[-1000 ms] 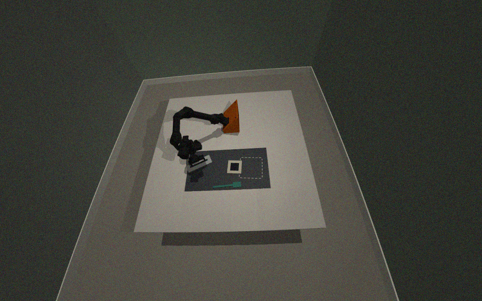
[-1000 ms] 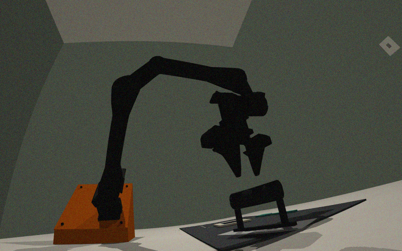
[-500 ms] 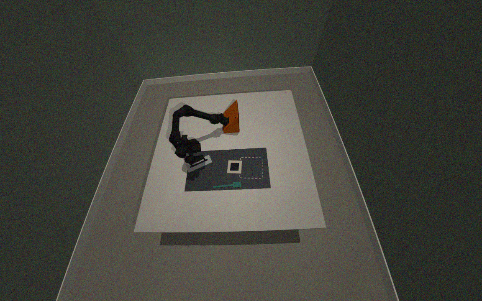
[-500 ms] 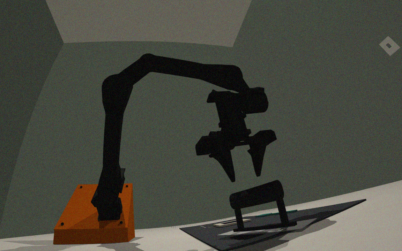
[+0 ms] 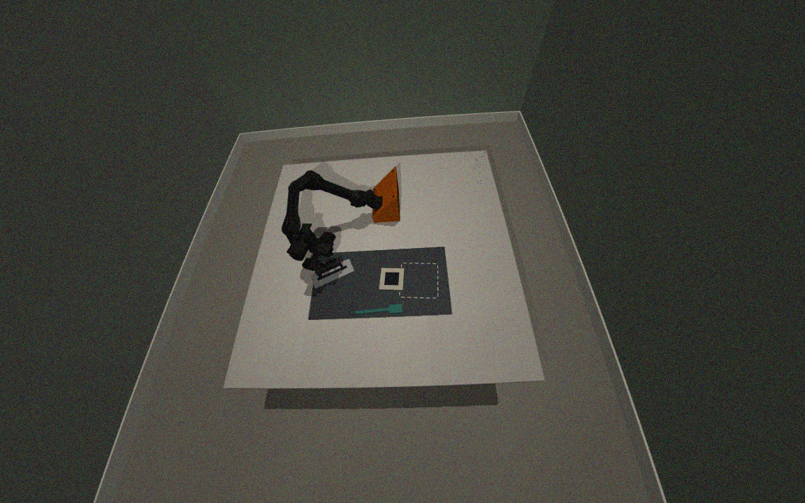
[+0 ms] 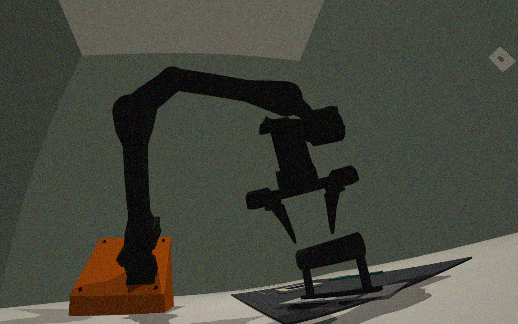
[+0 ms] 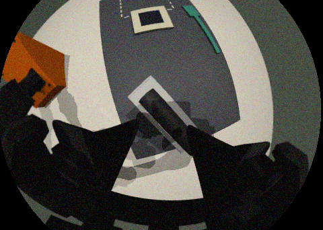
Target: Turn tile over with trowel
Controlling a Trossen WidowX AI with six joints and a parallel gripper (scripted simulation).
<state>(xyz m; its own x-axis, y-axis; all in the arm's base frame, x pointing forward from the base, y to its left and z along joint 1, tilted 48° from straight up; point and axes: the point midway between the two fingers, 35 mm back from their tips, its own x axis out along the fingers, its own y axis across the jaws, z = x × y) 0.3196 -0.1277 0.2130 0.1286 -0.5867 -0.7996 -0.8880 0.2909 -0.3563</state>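
Observation:
The trowel (image 5: 335, 276) (image 6: 331, 251) (image 7: 161, 109) has a black bar handle on two posts above a thin pale blade. It stands at the mat's left end in the top view. My gripper (image 6: 314, 238) (image 7: 163, 126) is open and empty, its fingertips just above the handle; in the wrist view the handle runs slantwise between them. The tile (image 5: 390, 279) (image 6: 299, 287) (image 7: 151, 18) lies flat, cream with a dark square facing up. It is mostly outside the dashed outline (image 5: 437, 281), its edge just over the outline's left line. The mat (image 5: 355, 297) (image 6: 426, 267) (image 7: 134, 62) bears them.
A teal flat-headed tool (image 5: 395, 308) (image 6: 357, 275) (image 7: 191, 11) lies along the mat's front edge in the top view. The orange base (image 5: 389, 203) (image 6: 118, 304) (image 7: 50, 60) of the arm stands on the pale table (image 5: 393, 356) behind the mat.

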